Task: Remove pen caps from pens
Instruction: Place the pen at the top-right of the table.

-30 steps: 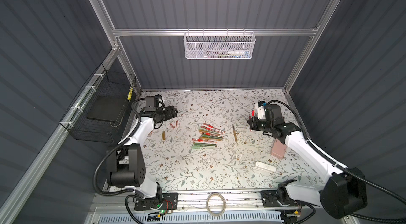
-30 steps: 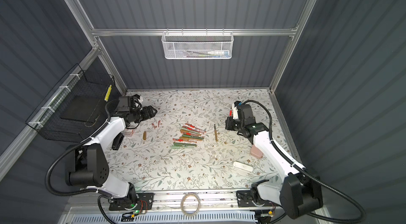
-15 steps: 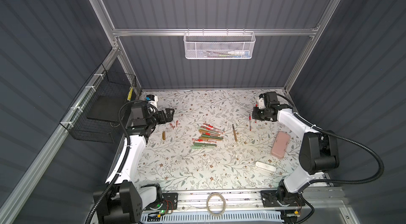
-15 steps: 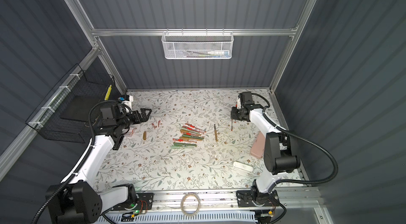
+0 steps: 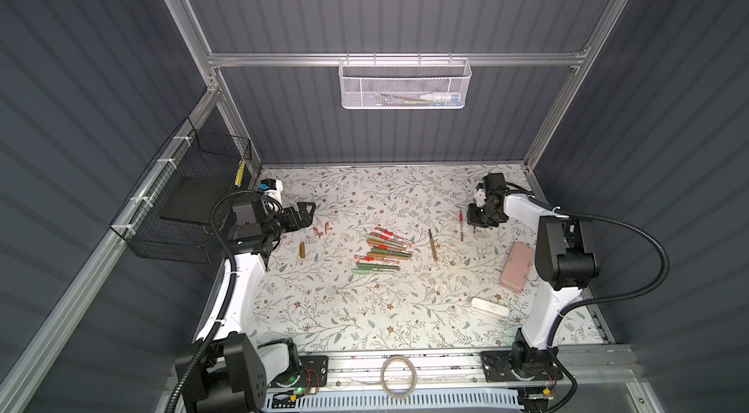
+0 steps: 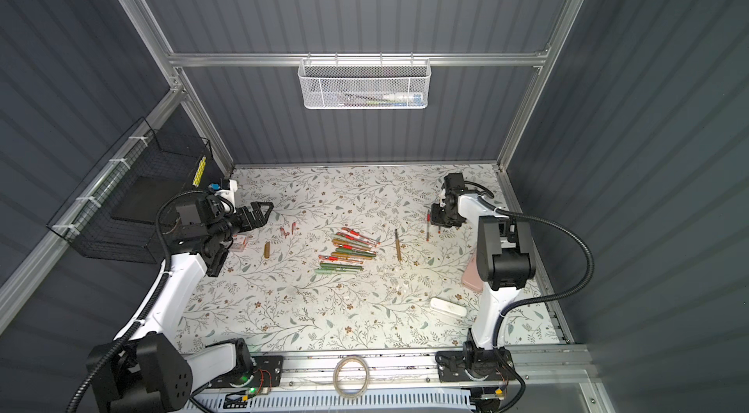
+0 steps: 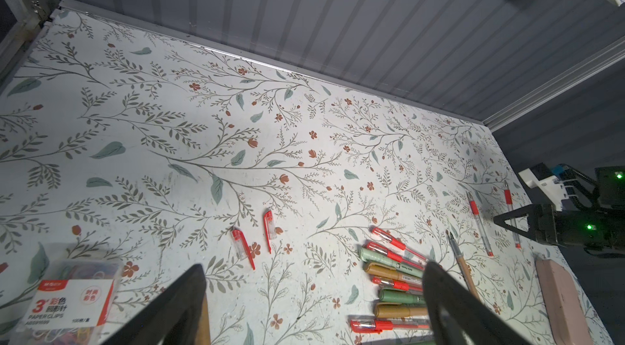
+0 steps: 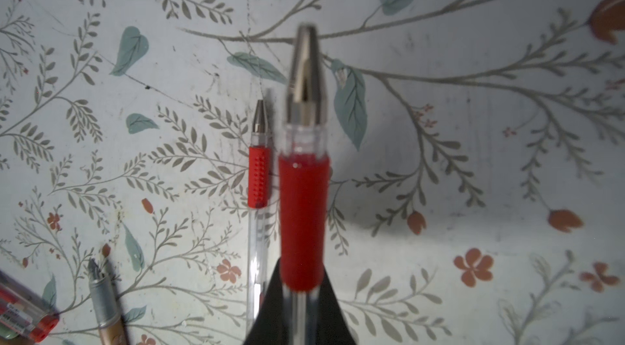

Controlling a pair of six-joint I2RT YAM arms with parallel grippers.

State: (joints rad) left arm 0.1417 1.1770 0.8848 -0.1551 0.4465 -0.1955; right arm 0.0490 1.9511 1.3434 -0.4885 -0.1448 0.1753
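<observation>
Several capped pens (image 5: pixel 383 251) lie bunched mid-mat, red-accented clear ones among olive, pale-green and mustard ones (image 7: pixel 395 275). Beside the bunch lie an uncapped brown pen (image 5: pixel 433 245) and an uncapped clear pen (image 5: pixel 461 225). My right gripper (image 5: pixel 478 220) is shut on another clear pen (image 8: pixel 302 218) with a red grip, its bare metal tip sticking out past the fingers, low over the mat. Two red caps (image 7: pixel 242 247) and a brown cap (image 5: pixel 302 249) lie at the left. My left gripper (image 5: pixel 306 212) hangs open and empty above them, its fingers (image 7: pixel 189 302) wide apart.
A pink case (image 5: pixel 516 267) and a white oblong case (image 5: pixel 489 307) lie at the right. A paper-clip box (image 7: pixel 67 299) sits under my left arm. A black wire basket (image 5: pixel 190 204) hangs on the left wall and a white mesh basket (image 5: pixel 404 85) on the back wall.
My left jaws have spread to their widest. Both arms have swung into a different pose as the right gripper came down and the left one rose. The right gripper keeps its hold on the pen.
</observation>
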